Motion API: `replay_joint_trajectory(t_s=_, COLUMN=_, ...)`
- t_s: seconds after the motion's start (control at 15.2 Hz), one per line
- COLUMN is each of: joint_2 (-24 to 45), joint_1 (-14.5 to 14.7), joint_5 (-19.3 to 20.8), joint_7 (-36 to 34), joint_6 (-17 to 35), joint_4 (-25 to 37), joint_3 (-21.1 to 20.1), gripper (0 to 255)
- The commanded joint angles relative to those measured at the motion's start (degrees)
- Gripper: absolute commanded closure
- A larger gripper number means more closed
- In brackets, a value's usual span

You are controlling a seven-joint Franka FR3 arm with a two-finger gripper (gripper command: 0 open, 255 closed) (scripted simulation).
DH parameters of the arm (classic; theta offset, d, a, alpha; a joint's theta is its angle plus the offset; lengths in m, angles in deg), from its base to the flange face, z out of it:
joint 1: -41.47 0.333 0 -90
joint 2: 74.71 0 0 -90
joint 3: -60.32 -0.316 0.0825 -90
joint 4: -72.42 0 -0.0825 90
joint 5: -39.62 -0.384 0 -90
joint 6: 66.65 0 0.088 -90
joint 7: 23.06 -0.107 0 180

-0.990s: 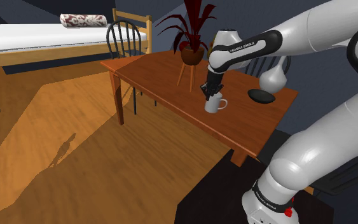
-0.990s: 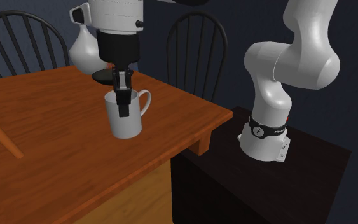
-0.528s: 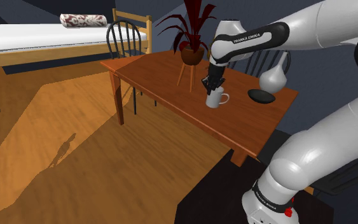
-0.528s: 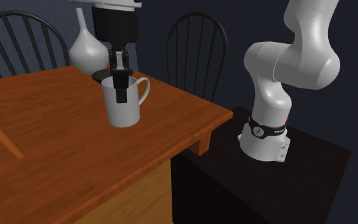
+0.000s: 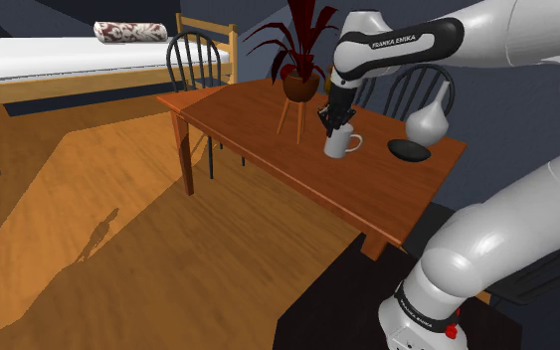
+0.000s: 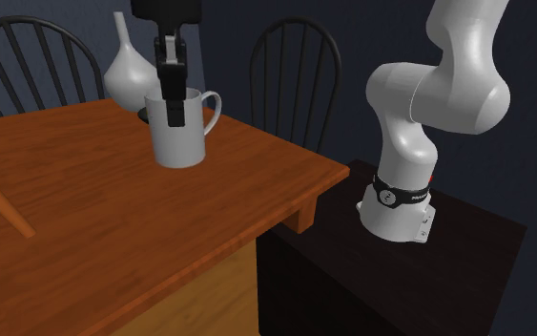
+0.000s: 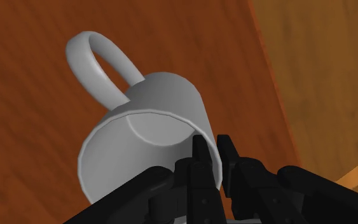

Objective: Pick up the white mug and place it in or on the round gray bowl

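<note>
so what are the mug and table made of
Mug: plain white, smooth and matte; possibly ceramic, but nothing drawn on it settles that. Table: wood, reddish-brown with visible grain streaks and a slight sheen, as if varnished.

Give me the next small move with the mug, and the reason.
Probably carry the mug sideways toward the dark bowl: the jaws clamp its rim, it appears clear of the table, and the bowl lies to the shoulder view's right of it.
</note>
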Motion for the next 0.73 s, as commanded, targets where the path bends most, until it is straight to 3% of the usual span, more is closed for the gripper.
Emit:
replay_joint_trajectory(t_s=0.0, joint_2=-0.33, joint_1=0.04, joint_5=-0.04, joint_7=0.00, joint_6=-1.67, joint_4=1.32, joint_3=-0.13, gripper=255)
replay_joint_trajectory(t_s=0.26, joint_2=-0.56, joint_1=0.11, joint_5=-0.16, joint_7=0.13, joint_6=-4.76, joint_4=4.18, joint_3=-0.29, gripper=255)
replay_joint_trajectory(t_s=0.66, joint_2=-0.83, joint_1=-2.97, joint_5=1.01, joint_7=8.56, joint_6=-5.57, joint_4=5.45, joint_3=5.49, gripper=255)
